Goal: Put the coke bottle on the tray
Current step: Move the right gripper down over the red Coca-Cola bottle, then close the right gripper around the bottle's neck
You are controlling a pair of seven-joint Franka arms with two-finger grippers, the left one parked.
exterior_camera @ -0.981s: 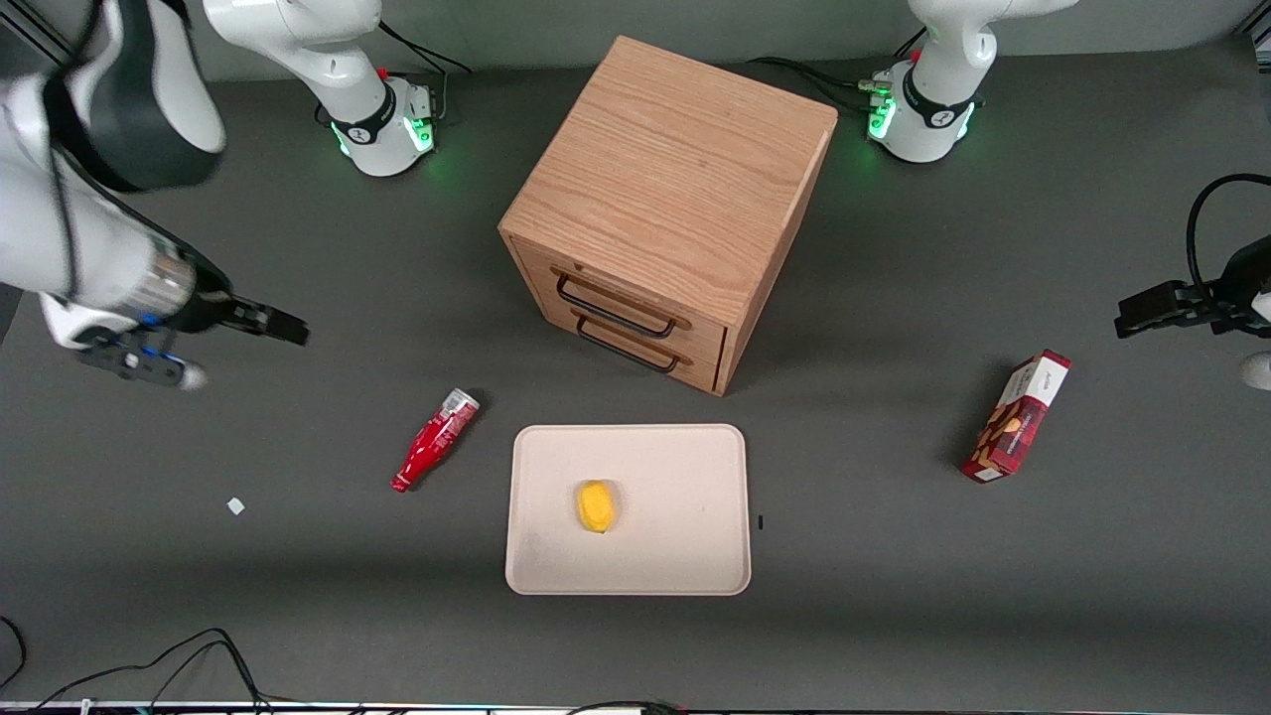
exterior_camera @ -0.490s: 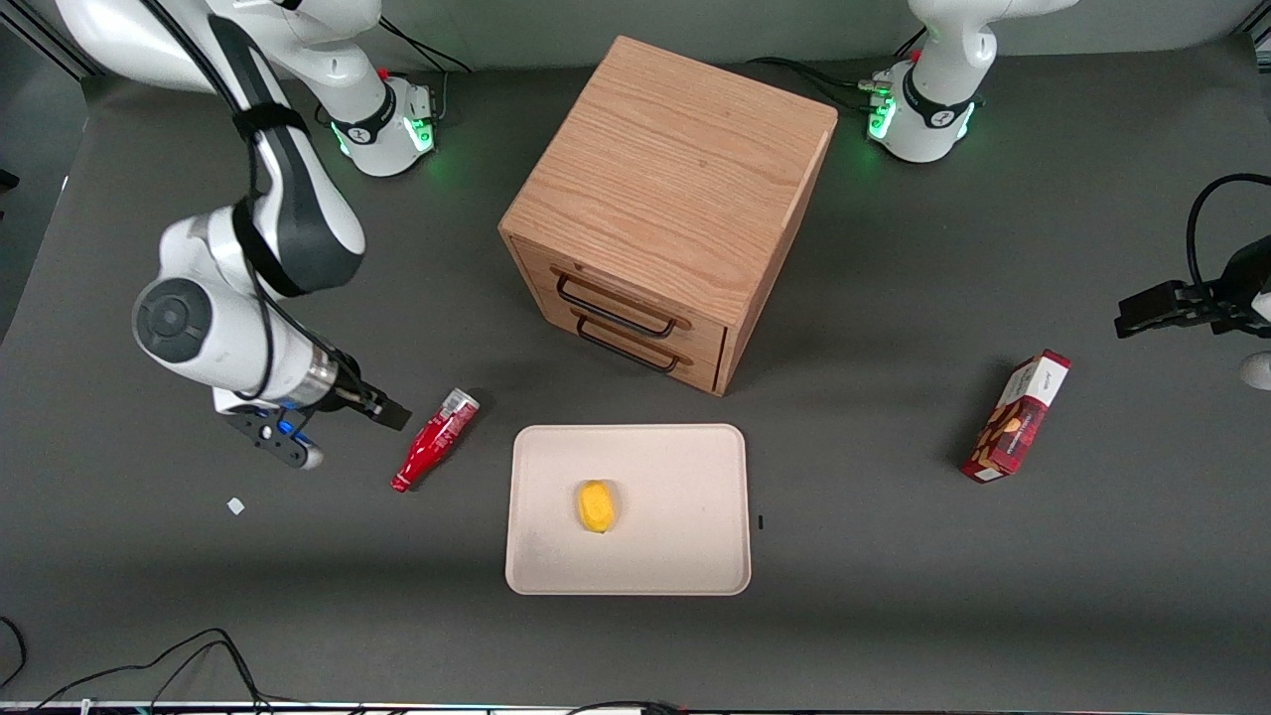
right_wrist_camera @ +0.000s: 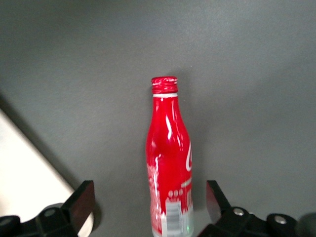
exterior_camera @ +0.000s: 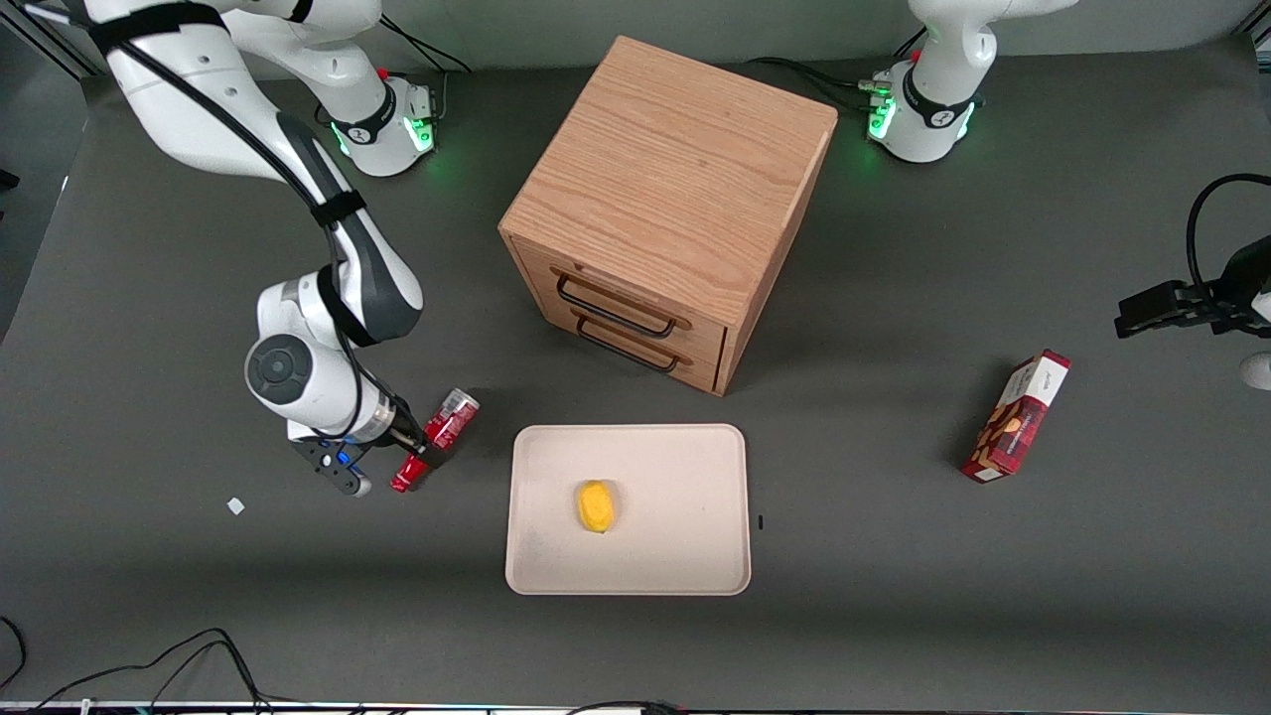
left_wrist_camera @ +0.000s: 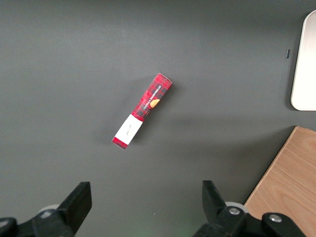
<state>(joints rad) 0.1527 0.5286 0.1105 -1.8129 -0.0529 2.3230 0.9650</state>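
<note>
Coke bottle (exterior_camera: 438, 440) lies on its side on the dark table (exterior_camera: 199, 596), just beside the tray (exterior_camera: 685, 467) at roughly nine to ten o'clock from the tray's middle in the front view, toward the working arm's end of the table. It is small, glossy red and contoured, with white script along its body, a silver base and a narrow neck ending in a ribbed red cap; from the front camera the base points toward one o'clock and the cap toward seven o'clock. The gripper (exterior_camera: 412, 447) sits directly over the bottle's middle, hiding part of the body. Seen from the right wrist, the bottle (right_wrist_camera: 169, 163) runs lengthwise between the two black fingers (right_wrist_camera: 81, 200), which stand spread wide on either side of it with clear gaps, not touching it. A pale corner of the tray (right_wrist_camera: 24, 182) shows close beside the bottle there. On the tray rests a small yellow object (exterior_camera: 597, 505). At twelve o'clock from the tray stands a wooden drawer cabinet (exterior_camera: 667, 199), and at about three o'clock, well apart toward the parked arm's end, lies a red snack box (exterior_camera: 1017, 415).
</note>
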